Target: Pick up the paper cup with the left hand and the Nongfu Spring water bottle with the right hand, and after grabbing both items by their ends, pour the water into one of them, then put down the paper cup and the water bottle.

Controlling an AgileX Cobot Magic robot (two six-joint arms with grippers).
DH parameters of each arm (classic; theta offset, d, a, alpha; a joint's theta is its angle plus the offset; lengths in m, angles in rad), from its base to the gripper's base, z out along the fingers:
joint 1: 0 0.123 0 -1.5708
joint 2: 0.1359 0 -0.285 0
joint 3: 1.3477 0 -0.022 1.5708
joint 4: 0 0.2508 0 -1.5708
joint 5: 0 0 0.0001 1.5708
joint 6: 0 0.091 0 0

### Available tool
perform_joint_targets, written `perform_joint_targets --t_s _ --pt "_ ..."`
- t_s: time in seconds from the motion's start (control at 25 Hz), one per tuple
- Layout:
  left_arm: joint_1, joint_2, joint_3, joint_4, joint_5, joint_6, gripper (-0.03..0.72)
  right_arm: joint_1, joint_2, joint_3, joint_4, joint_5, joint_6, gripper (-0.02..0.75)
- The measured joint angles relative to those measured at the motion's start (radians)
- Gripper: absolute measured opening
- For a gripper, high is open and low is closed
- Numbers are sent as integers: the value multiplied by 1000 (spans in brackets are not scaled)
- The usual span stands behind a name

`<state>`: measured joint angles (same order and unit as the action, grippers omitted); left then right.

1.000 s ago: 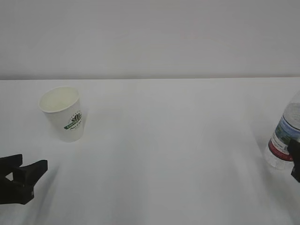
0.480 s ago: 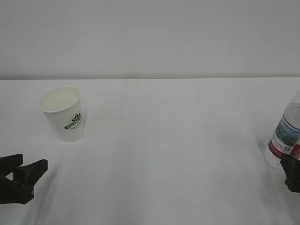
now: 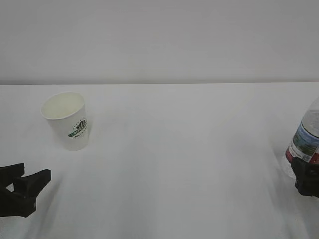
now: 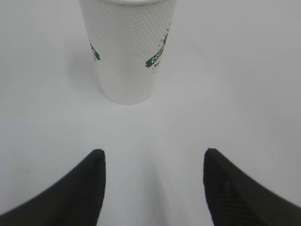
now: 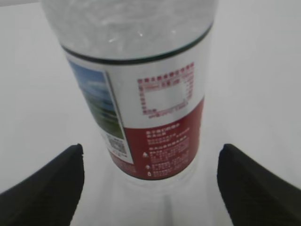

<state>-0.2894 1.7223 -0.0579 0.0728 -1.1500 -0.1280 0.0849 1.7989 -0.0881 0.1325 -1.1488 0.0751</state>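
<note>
Exterior view – Nongfu Spring water bottle (image 3: 308,141) cut off, base hidden by right hand (image 3: 307,180).

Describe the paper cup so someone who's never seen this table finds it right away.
On the white table, look to the left side. The paper cup stands upright there, open-topped, white with a green logo, much shorter than the clear bottle at the far right edge.

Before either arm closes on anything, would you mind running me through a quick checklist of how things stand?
1. Paper cup upright on the table: ok.
2. Left gripper open, lined up with the cup, short of it: ok.
3. Water bottle upright: ok.
4. Right gripper open, jaws either side of the bottle's base: ok.
5. Bottle cap off for pouring: cannot tell, top out of view.
6. Cup empty: cannot tell.
</note>
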Motion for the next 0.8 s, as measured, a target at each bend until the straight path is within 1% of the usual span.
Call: perform_joint_targets --t_s 0.8 --pt "0 0 0 0 0 0 466 0 24 -113 -4 0 -2 674"
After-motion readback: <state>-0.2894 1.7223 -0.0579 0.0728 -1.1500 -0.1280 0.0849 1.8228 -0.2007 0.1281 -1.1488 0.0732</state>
